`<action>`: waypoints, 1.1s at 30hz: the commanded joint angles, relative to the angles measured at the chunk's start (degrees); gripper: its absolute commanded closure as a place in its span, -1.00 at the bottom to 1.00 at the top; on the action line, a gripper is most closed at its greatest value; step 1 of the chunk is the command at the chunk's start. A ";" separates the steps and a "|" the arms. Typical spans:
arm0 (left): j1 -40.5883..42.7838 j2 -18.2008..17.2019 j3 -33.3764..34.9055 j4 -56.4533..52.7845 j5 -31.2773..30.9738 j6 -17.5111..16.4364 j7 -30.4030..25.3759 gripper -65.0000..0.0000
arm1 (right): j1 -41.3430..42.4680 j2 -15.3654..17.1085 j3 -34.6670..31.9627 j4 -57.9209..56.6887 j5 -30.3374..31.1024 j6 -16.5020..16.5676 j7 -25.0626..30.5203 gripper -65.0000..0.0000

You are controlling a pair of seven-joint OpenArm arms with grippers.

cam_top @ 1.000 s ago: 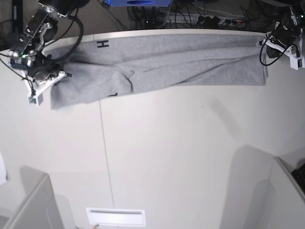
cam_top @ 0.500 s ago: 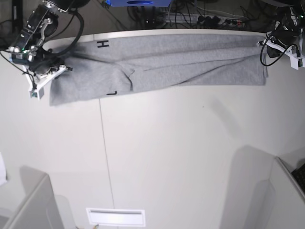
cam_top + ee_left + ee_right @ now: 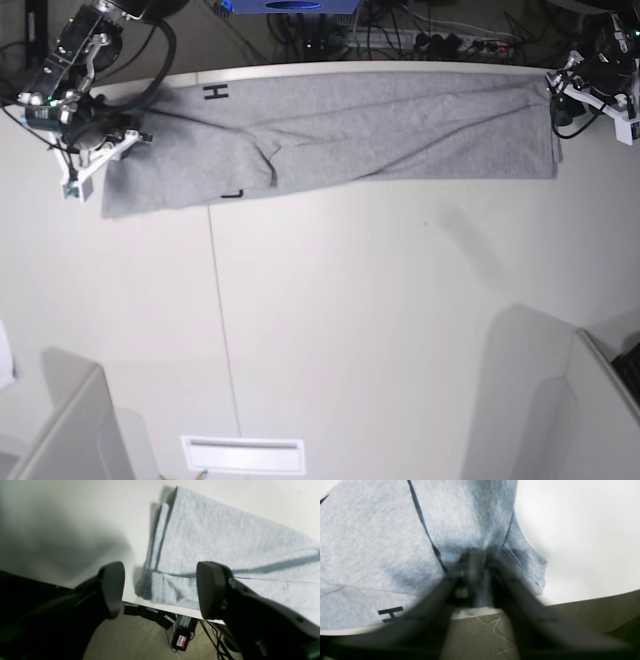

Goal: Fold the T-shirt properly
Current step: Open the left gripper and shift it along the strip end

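T-shirt (image 3: pixel 340 135): stretched as a long band along your tabletop's (image 3: pixel 400 330) far edge, likely tensioned flat for the next fold. Left gripper (image 3: pixel 160 592): jaws apart, empty, above the shirt's end. Right gripper (image 3: pixel 475 580): blurred; you cannot tell if it still grips.

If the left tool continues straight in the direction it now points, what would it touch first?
Probably the folded end of the T-shirt, which lies between and beyond the open fingers of the left tool near the table edge. Depth is unclear; the tool seems above the cloth.

A robotics lab: white worktable (image 3: pixel 400 330) (cables (image 3: pixel 420 40) behind).
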 commanded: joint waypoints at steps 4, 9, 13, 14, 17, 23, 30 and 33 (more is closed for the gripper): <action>0.43 1.63 -8.17 0.64 -9.38 -0.24 -0.92 0.05 | -2.87 0.76 -0.04 4.78 0.67 0.17 4.69 0.36; -1.59 1.46 -11.25 -0.23 -20.98 -0.24 -0.92 1.00 | -5.69 0.94 -5.32 4.51 0.67 0.78 13.39 0.58; -6.86 3.04 -7.82 -0.85 -15.45 -0.24 -0.66 1.00 | -5.69 2.69 -12.61 1.88 0.50 3.07 18.58 1.00; -7.39 3.30 -6.94 -0.94 -14.39 -0.24 -0.66 1.00 | -5.16 2.69 -13.14 0.82 0.50 3.15 19.19 1.00; -8.71 3.74 -4.57 -1.11 -10.79 -0.24 -0.66 1.00 | -3.58 2.34 -12.97 -3.05 0.41 3.15 19.63 1.00; -11.44 6.20 -0.09 -1.11 2.40 -0.24 -0.66 1.00 | -0.15 3.31 -11.82 -9.38 0.32 3.07 19.72 1.00; -13.28 6.20 4.57 -5.86 9.26 -0.24 -0.75 1.00 | 4.25 4.80 -7.08 -18.08 0.32 3.07 19.72 1.00; -14.51 6.20 6.68 -9.73 13.04 -0.24 -0.75 1.00 | 6.09 6.03 -6.81 -21.95 0.32 3.07 20.78 1.00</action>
